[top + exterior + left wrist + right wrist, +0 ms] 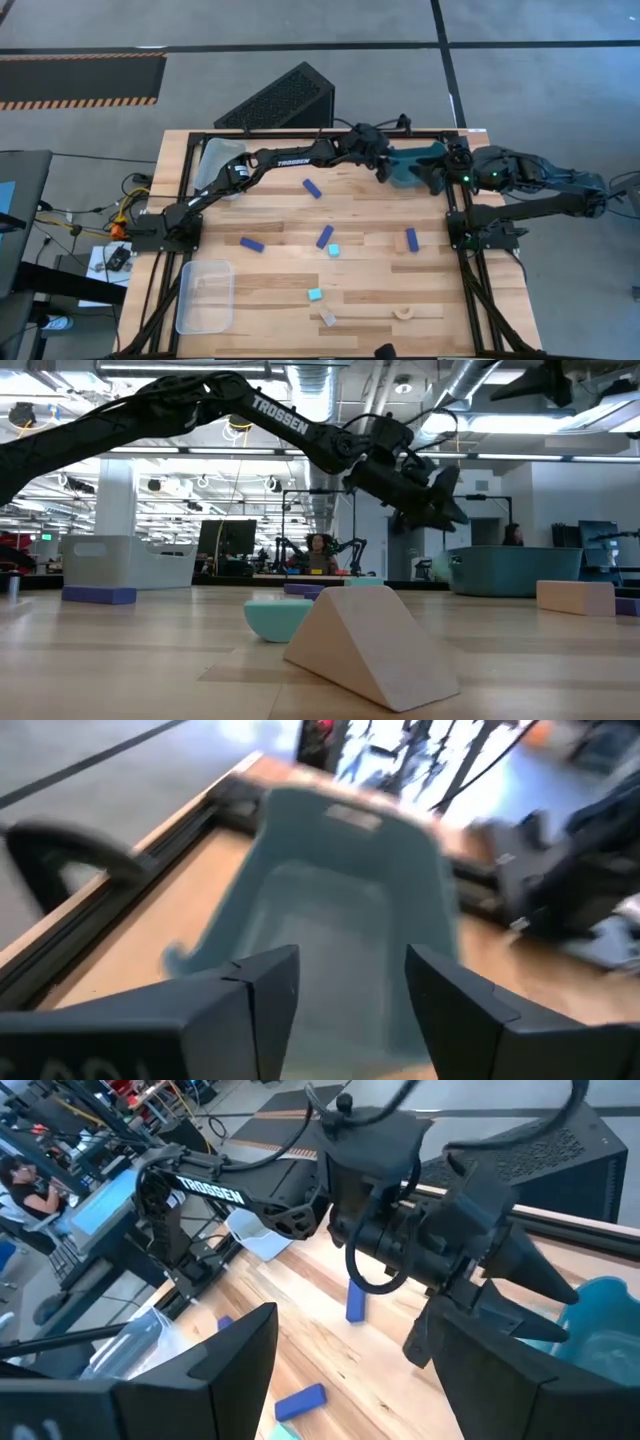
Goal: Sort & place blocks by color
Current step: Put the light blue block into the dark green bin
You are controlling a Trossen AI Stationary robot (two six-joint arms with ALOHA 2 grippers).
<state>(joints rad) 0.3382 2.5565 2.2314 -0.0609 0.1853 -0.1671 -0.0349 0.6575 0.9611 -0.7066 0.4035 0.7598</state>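
Now left gripper (345,1005) fingers apart above teal bin (340,890); right gripper (350,1370) seemingly open

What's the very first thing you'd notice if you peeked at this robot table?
The long left arm stretches across the table, its open left gripper hanging empty over the teal bin at the far edge. Dark blue bars and cyan cubes lie scattered on the wood.
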